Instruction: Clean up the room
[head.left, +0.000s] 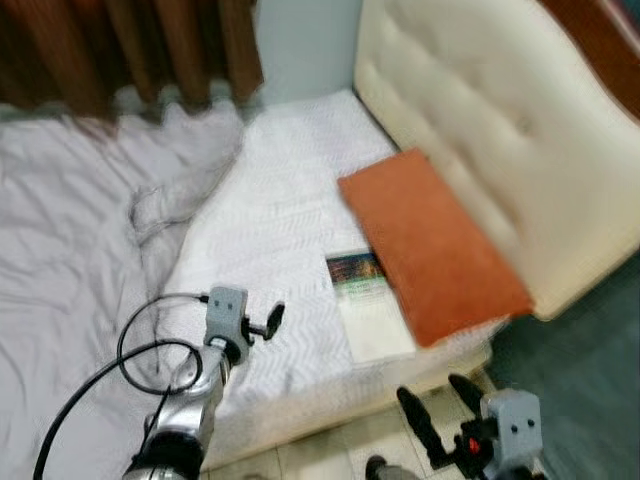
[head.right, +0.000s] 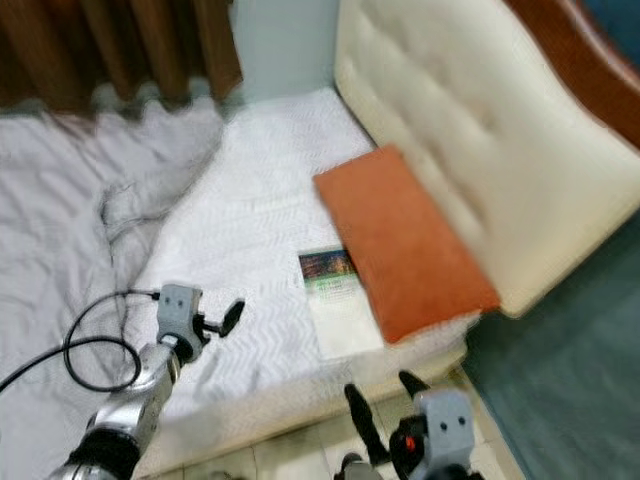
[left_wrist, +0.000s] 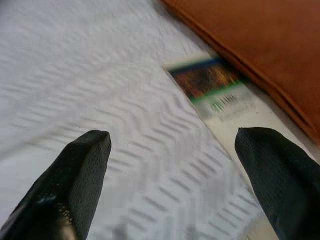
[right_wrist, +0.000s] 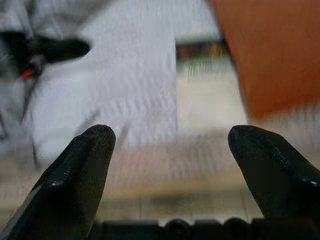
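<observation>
So the booklet (head.left: 366, 305) is lying flat on the white mattress (head.left: 270, 230), near the bed's long side edge, with its long axis running from that edge up toward the curtain end (the colourful printed band sits at the far end, the plain pale part nearer the robot). Its right long side is tucked just under the edge of the orange cushion (head.left: 430, 245), which lies at a slant beside it and leans up to the cream padded headboard (head.left: 500, 130). Left gripper (head.left: 268, 322) hovers over the mattress just left of the booklet, fingers spread wide, nothing in them. Right gripper (head.left: 440, 412) hangs higher, over the tiled floor (head.left: 350, 445) off the bed's edge, also wide open and empty. A rumpled grey duvet (head.left: 70, 240) covers the left side, brown curtains (head.left: 120, 50) behind it.
</observation>
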